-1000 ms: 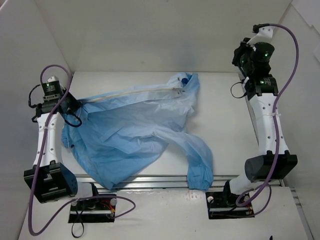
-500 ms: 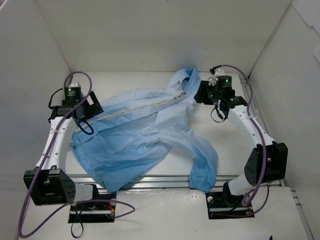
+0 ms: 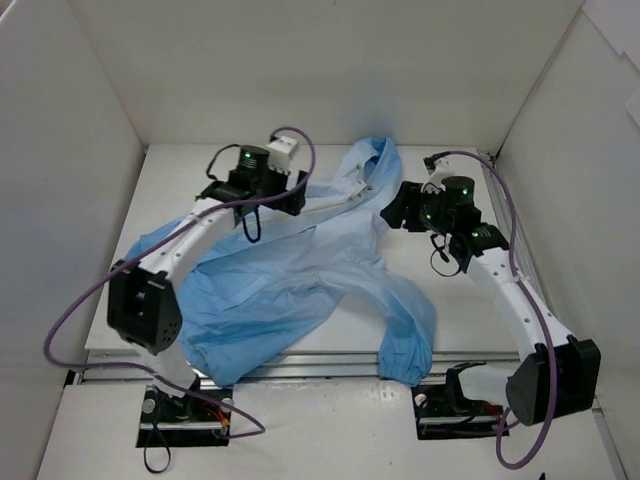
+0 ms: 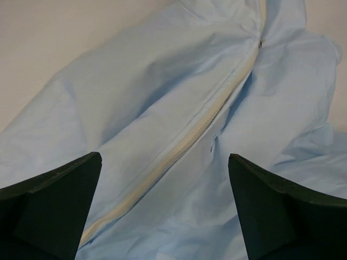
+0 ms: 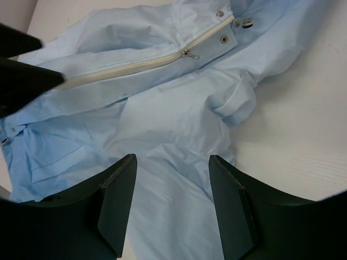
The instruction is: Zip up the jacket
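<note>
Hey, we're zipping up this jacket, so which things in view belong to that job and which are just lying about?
Belongs to the job:
- jacket
- its white zipper
- zipper pull
- left gripper, jaws open
- right gripper, jaws open

Just there:
- table
- purple cables
- white walls

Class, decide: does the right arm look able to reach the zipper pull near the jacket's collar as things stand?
Probably yes. The zipper pull lies exposed on top of the jacket, ahead of the right gripper, fingers open, nothing between.
</note>
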Available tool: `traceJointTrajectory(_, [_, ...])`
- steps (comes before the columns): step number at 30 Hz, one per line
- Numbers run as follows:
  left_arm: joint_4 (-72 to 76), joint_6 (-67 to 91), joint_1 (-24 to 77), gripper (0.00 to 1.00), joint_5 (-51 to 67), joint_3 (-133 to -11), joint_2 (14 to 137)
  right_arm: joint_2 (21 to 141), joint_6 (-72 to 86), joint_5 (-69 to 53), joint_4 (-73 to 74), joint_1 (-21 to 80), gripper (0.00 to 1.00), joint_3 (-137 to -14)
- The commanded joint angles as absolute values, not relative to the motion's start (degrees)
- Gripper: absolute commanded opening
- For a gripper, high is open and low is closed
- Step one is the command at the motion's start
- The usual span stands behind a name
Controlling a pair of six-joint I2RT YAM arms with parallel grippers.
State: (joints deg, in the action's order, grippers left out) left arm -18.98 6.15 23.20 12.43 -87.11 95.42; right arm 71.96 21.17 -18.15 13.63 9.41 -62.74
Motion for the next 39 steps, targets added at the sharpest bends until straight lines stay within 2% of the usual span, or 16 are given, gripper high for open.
traceJointTrajectory(1, [-13.45, -2.0, 26.63, 1.0, 11.87, -92.97, 99.92, 67.25, 21.8, -21.53, 9.4, 10.02, 0.53, -61.44])
traceJointTrajectory(8, [-13.1, -6.41, 28.73, 1.0, 17.83, -99.67, 109.41, 62.05, 20.83, -23.38, 10.89, 10.28, 0.55, -58.63])
traceJointTrajectory(14, [-15.9, -9.4, 30.06, 0.96, 15.91, -103.97, 115.39, 61.08, 20.13, -23.91, 11.87, 10.37, 0.55, -57.92])
traceJointTrajectory(17, [-15.82, -9.23, 30.59, 0.8, 15.46, -105.2, 117.94, 61.35, 19.95, -23.29, 12.22, 10.37, 0.55, -58.01])
traceJointTrajectory(18, [-16.08, -8.62, 30.59, 0.64, 15.56, -105.99, 118.65, 61.43, 19.78, -22.42, 12.48, 10.37, 0.55, -58.44])
traceJointTrajectory(20, [-15.91, -8.09, 31.11, 0.48, 16.6, -106.26, 119.53, 62.22, 19.6, -22.32, 12.66, 10.28, 0.55, -58.97])
traceJointTrajectory(21, [-15.73, -7.56, 31.11, 0.37, 16.87, -106.17, 119.62, 62.84, 19.6, -22.32, 12.74, 10.28, 0.55, -59.58])
traceJointTrajectory(23, [-15.64, -7.04, 31.11, 0.26, 18.89, -106.17, 119.79, 63.54, 19.51, -22.67, 12.66, 10.37, 0.55, -60.12])
traceJointTrajectory(24, [-15.64, -6.25, 31.11, 0.07, 19.51, -106.26, 119.79, 64.5, 19.42, -22.59, 12.57, 10.37, 0.55, -60.81])
traceJointTrajectory(25, [-15.73, -5.63, 31.11, 0.0, 20.64, -106.17, 119.62, 65.03, 19.42, -22.67, 12.66, 10.37, 0.55, -61.17])
traceJointTrajectory(39, [-13.54, 6.59, 27.43, 0.0, 42.17, -101.34, 105.13, 73.56, 16.44, -27.15, 8.36, 10.64, 0.52, -69.78])
